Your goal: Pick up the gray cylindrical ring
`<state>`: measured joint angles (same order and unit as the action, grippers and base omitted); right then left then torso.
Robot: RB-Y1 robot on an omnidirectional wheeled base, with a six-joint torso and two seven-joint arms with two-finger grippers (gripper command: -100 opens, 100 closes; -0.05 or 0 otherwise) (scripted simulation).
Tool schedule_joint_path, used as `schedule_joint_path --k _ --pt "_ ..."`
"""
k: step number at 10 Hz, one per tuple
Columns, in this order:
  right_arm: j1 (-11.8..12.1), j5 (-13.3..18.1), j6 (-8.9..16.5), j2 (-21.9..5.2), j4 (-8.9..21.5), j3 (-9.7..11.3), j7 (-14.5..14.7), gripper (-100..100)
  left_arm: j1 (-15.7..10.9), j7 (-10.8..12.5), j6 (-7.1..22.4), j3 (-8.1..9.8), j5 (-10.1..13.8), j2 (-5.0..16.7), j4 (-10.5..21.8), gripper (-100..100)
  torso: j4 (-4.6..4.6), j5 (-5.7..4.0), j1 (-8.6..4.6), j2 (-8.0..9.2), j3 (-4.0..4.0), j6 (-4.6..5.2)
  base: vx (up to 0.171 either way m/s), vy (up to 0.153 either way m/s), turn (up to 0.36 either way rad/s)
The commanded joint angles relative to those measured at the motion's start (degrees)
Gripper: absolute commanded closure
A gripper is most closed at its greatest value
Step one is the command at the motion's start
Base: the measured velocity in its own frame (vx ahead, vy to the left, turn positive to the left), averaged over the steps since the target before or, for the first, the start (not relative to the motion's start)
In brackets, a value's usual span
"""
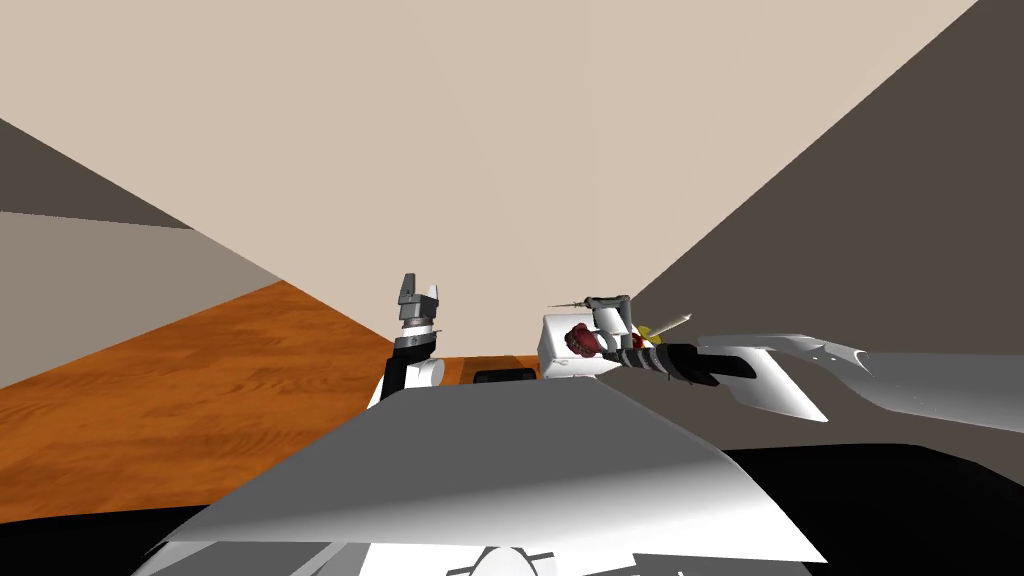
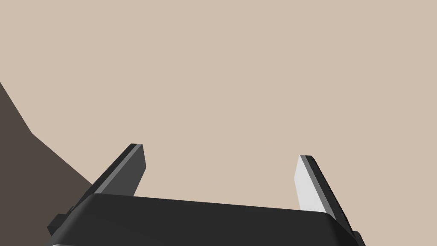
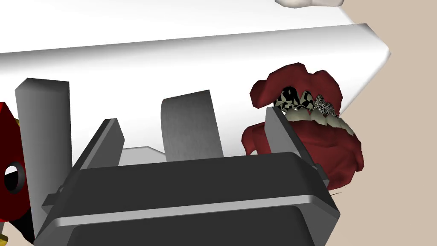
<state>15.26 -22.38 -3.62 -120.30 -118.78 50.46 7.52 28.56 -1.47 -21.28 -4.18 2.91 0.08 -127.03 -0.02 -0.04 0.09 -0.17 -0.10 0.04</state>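
Dark boxy body of our right hand [image 3: 192, 116] is closest to the lens, with its two blade fingers spread apart and gripping nothing. Between them, touching neither as far as we can tell, is the grey cylindrical ring [image 3: 191, 128]. From the side it reads as a plain curved grey band. It sits on the white block-shaped worktop [image 3: 170, 55], roughly centred in the gap. Head view puts the same ring on that worktop, right at the tip of the right arm. Tight neighbourhood: a dark red model of gums with teeth [image 3: 311, 141] sits just beside the outer face of one finger [image 3: 279, 132]. An upright grey slab [image 3: 42, 128] and a red piece with a round hole [image 3: 10, 179] sit just outside the other. Left hand [image 2: 222, 153] is raised off to the side, open and empty, out of play. Our read: the hand is lined up and closing is next. Risks: we can't tell how far the blades reach past the ring, so a shallow pinch on a smooth curved wall could let it squirt out or rotate. A further push forward or sideways drift would likely shove the gum model or clip the slab. An off-centre close would drag the ring before it seats.
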Motion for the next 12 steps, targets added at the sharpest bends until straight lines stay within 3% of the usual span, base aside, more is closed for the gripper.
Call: schedule_joint_path --k 1,5,6,7,11,12 --pt "-0.4 0.1 0.3 -2.5 0.1 -0.3 0.6 -100 0.0 0.0 0.0 0.00 0.0 0.0 0.0 0 0.00 0.00 0.00 0.00 0.00 0.00 0.061 0.026 0.141" --pt "-1.3 0.1 0.5 -3.2 0.0 0.4 1.2 -100 0.0 0.0 0.0 0.00 0.0 0.0 0.0 0 -0.02 0.02 0.04 -0.13 -0.08 -0.03 0.051 0.021 0.040" --pt "-1.2 0.1 0.5 -3.2 0.0 0.3 1.1 0 0.0 0.0 0.0 0.00 0.0 0.0 0.0 0 0.01 0.00 -0.01 -0.04 -0.02 -0.03 0.000 0.000 0.000" --pt "-0.7 0.8 0.8 -1.2 1.5 0.2 1.4 -100 0.0 0.0 0.0 0.00 0.0 0.0 0.0 0 0.02 -0.01 -0.03 0.01 0.01 -0.03 0.008 0.007 0.031" --pt "0.2 1.9 1.3 1.9 3.8 0.1 1.7 -100 0.0 0.0 0.0 0.00 0.0 0.0 0.0 0 -0.36 -0.75 -0.31 -0.45 -0.40 -0.24 0.009 0.012 0.030" --pt "-0.5 1.6 1.1 1.1 3.7 0.5 1.7 -100 0.0 0.0 0.0 0.00 0.0 0.0 0.0 0 -0.48 -0.99 -0.40 -0.54 -0.51 -0.27 0.000 0.000 0.000"
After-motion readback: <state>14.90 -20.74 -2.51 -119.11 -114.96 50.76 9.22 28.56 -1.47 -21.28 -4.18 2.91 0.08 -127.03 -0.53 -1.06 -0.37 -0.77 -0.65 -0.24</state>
